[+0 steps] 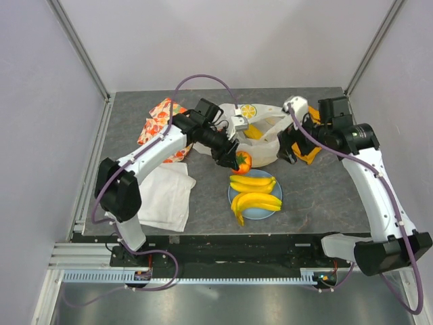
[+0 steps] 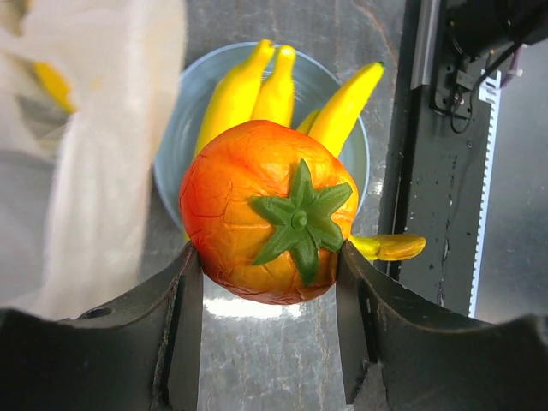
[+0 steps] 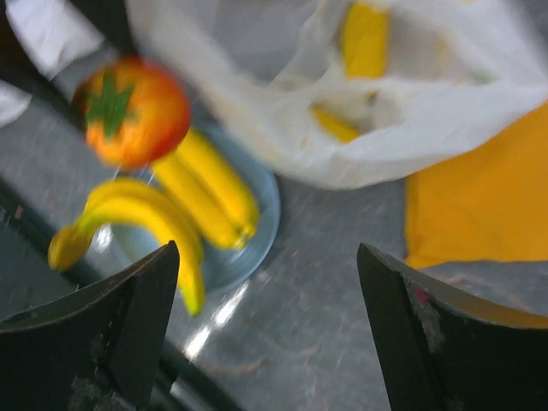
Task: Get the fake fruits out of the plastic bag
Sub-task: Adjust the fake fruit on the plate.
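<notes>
Near edge: both arm bases sit on the rail. White cloth (image 1: 166, 196) lies front left, tight against the left arm's base, its near corner close to the table (image 1: 314, 203) edge.

Front centre: blue plate (image 1: 267, 214) with two bunches of bananas (image 1: 256, 201). One banana end overhangs the near-left rim. Bare tabletop shows from the plate's right rim across to the right forearm, the widest open strip in view.

Left gripper (image 2: 270, 257) is clamped on the red-orange fruit (image 2: 257, 214), a finger pressed to each side and the green top facing the wrist camera. The fruit hangs above the plate's far rim, between plate and plastic bag (image 1: 270, 143). Height above the table: well clear.

Right gripper (image 3: 265, 257) has its jaws wide apart with nothing between them. It hangs at the bag's right edge over a flat yellow-orange piece (image 3: 479, 197) that touches the bag. Can't tell what that piece is.

The bag is mid-table and crumpled, with yellow pieces (image 3: 364, 38) showing through the plastic. Lemon slice (image 1: 249, 111) rests at the bag's far side.

Far left: floral cloth (image 1: 159, 120), partly under the left forearm. A narrow bare strip runs behind the bag to the far edge and wall.
</notes>
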`<action>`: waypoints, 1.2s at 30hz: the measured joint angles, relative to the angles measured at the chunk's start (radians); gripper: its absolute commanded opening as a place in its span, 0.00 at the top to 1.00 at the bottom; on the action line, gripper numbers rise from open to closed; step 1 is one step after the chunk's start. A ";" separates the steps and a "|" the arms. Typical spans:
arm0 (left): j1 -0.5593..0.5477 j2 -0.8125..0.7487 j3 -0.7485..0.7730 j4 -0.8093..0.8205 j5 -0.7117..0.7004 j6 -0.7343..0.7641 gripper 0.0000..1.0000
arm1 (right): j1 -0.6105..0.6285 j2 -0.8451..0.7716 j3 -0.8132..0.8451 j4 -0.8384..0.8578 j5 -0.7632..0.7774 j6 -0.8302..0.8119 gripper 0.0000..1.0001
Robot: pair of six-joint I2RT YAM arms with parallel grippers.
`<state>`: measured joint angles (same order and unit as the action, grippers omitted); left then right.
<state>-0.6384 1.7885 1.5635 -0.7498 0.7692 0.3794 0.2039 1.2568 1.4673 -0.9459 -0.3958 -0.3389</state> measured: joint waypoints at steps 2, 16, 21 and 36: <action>0.018 -0.022 0.000 0.001 0.000 -0.012 0.98 | 0.001 0.007 -0.037 -0.108 -0.054 -0.076 0.08; 0.019 -0.134 -0.011 0.021 0.018 -0.070 0.98 | 0.002 0.161 -0.270 -0.376 -0.120 -0.378 0.21; 0.019 -0.142 -0.020 0.022 0.007 -0.076 0.98 | 0.004 0.210 -0.314 -0.371 -0.156 -0.406 0.23; 0.061 -0.168 -0.020 0.022 -0.018 -0.085 0.98 | 0.077 0.296 -0.388 -0.193 -0.167 -0.333 0.32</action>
<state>-0.5777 1.6203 1.5433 -0.7280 0.7517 0.2943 0.2806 1.5524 1.0790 -1.1389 -0.5625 -0.6724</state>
